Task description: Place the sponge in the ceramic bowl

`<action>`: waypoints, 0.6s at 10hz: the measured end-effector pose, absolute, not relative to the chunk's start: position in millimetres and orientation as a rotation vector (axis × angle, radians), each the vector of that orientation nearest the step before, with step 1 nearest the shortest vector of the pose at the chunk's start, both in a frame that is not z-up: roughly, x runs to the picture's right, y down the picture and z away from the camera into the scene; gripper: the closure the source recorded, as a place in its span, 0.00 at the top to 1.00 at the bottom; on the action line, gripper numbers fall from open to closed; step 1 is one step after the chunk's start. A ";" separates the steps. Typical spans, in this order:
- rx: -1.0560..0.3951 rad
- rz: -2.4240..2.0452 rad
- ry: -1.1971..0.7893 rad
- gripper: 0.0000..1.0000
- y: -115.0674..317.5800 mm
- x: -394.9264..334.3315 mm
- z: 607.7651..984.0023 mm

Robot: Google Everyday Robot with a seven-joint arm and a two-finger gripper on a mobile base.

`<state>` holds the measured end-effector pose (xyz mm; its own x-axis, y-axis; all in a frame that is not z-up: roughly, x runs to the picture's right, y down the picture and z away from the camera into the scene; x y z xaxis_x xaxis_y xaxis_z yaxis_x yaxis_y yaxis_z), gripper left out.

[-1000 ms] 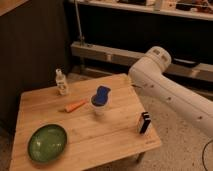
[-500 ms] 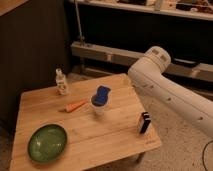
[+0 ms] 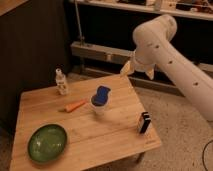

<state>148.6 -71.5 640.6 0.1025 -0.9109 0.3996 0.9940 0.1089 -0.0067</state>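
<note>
Sponge (image 3: pixel 102 94) sits atop white cup (image 3: pixel 100 108), frame centre. Green ceramic bowl (image 3: pixel 47 143) at lower left holds nothing, well apart from sponge.

Risk: if you pinch low or off-centre, cup likely tips or lifts along; soft sponge may slip.

Gripper (image 3: pixel 138 70) hangs upper right of centre, touching nothing on table. Open or clenched: open.

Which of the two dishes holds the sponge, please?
The small white cup, with the sponge atop; the green ceramic bowl is empty. The gripper hangs near the table's far-right corner.
</note>
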 end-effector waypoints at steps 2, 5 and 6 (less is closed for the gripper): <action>-0.320 -1.419 -0.388 0.80 -65.7 131.0 613.0; -0.288 -1.363 -0.459 0.80 -52.1 96.7 600.0; -0.278 -1.342 -0.483 0.80 -49.5 87.0 598.5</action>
